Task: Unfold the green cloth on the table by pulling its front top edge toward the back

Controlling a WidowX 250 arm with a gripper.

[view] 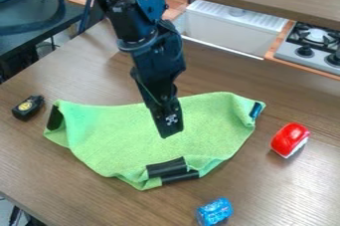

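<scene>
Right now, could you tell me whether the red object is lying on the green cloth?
No, the red object sits on the wooden table, beyond the right edge of the green cloth.

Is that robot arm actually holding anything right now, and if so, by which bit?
Nothing appears to be held. The black pincer hangs over the middle of the green cloth, which shows no pinched fold there.

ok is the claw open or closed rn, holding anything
Claw: over the green cloth, can't tell if open or closed; no held item visible.
</scene>
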